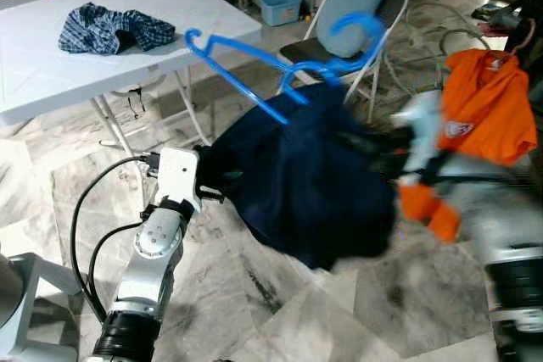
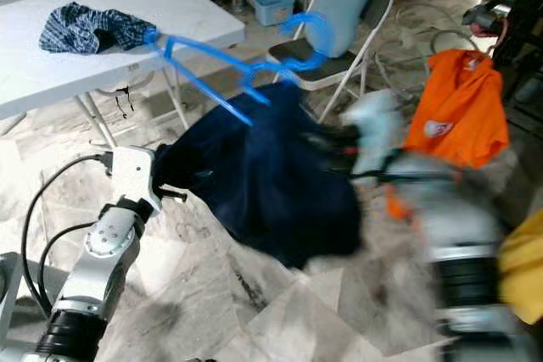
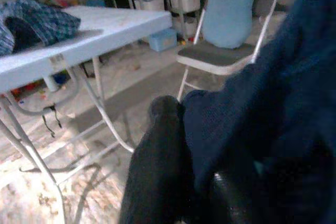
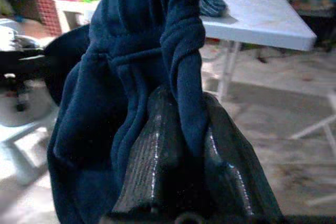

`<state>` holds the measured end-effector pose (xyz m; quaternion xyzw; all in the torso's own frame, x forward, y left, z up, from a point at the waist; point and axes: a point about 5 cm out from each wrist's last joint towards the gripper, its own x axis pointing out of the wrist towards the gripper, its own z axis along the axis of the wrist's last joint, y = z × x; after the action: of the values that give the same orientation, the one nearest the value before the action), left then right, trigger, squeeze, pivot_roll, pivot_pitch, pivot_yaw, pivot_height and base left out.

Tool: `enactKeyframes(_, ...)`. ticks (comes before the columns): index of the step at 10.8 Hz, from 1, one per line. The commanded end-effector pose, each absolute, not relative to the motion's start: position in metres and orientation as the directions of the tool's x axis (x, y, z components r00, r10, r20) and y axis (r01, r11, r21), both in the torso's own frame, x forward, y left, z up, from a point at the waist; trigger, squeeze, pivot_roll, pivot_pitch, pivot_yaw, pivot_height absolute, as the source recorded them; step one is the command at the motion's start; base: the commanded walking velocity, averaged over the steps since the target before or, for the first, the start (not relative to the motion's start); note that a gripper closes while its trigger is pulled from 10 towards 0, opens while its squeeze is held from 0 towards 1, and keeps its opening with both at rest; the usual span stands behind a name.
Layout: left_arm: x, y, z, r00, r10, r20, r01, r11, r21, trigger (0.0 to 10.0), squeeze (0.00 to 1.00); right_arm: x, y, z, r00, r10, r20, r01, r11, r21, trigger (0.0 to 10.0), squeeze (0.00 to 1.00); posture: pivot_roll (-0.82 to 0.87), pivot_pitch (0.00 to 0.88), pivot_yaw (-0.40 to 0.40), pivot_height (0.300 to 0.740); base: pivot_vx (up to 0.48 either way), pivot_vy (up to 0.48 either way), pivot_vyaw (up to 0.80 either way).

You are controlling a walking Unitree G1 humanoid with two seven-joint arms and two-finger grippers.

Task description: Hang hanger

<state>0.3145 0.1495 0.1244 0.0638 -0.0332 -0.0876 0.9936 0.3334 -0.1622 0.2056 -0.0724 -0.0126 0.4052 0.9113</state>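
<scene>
Right now I have the navy garment (image 1: 305, 180) stretched between both arms above the marble floor, with the blue hanger (image 1: 271, 61) poking out of its far top edge. My left end effector (image 3: 202, 182) is pinched on the cloth's left hem; my right end effector (image 4: 184, 145) is clamped on a bunched fold. I judge the fabric soft and floppy, the plastic hanger light and stiff, so its hook is what needs taking hold of for hanging.
</scene>
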Motion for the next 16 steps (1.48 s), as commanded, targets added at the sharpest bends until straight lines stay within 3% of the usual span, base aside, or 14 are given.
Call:
enactKeyframes(1,0.309,0.16,0.114,0.988,-0.156,0.008,0.154,0.98,0.126,10.0,1.0,0.335,-0.166,0.224,0.718,0.695,0.029,-0.675,0.706,-0.217,10.0,0.0,-0.07,0.095,0.031,0.74,0.0,0.0,0.0)
enactKeyframes(3,0.303,0.162,0.109,0.986,-0.166,-0.01,0.166,0.976,0.142,10.0,1.0,0.336,-0.156,0.214,0.723,0.691,-0.013,-0.668,0.694,-0.271,10.0,0.0,-0.06,0.1,0.024,0.74,0.0,0.0,0.0)
enactKeyframes(7,0.285,0.138,0.115,0.91,-0.413,0.042,0.397,0.894,0.208,10.0,1.0,0.351,-0.162,0.204,0.791,0.61,-0.056,-0.558,0.68,-0.477,10.0,0.0,-0.05,0.102,0.014,0.74,0.0,0.0,0.0)
enactKeyframes(9,0.28,0.145,0.122,0.891,-0.451,0.052,0.426,0.871,0.245,10.0,1.0,0.35,-0.164,0.191,0.681,0.7,-0.215,-0.693,0.523,-0.496,10.0,0.0,-0.04,0.098,0.016,0.74,0.0,0.0,0.0)
enactKeyframes(10,0.274,0.149,0.123,0.857,-0.513,0.038,0.485,0.83,0.277,10.0,1.0,0.348,-0.165,0.188,0.569,0.758,-0.319,-0.76,0.336,-0.555,10.0,0.0,-0.04,0.096,0.018,0.74,0.0,0.0,0.0)
enactKeyframes(13,0.26,0.156,0.119,0.75,-0.659,-0.057,0.642,0.705,0.301,10.0,1.0,0.346,-0.173,0.196,0.347,0.785,-0.513,-0.838,0.014,-0.545,10.0,0.0,-0.03,0.088,0.012,0.74,0.0,0.0,0.0)
enactKeyframes(15,0.263,0.164,0.125,0.753,-0.656,-0.055,0.639,0.707,0.302,10.0,1.0,0.349,-0.175,0.2,0.333,0.771,-0.543,-0.818,-0.05,-0.573,10.0,0.0,-0.03,0.084,0.01,0.74,0.0,0.0,0.0)
enactKeyframes(16,0.264,0.166,0.127,0.734,-0.675,-0.07,0.662,0.69,0.292,10.0,1.0,0.347,-0.175,0.2,0.288,0.791,-0.539,-0.82,-0.087,-0.565,10.0,0.0,-0.03,0.082,0.009,0.74,0.0,0.0,0.0)
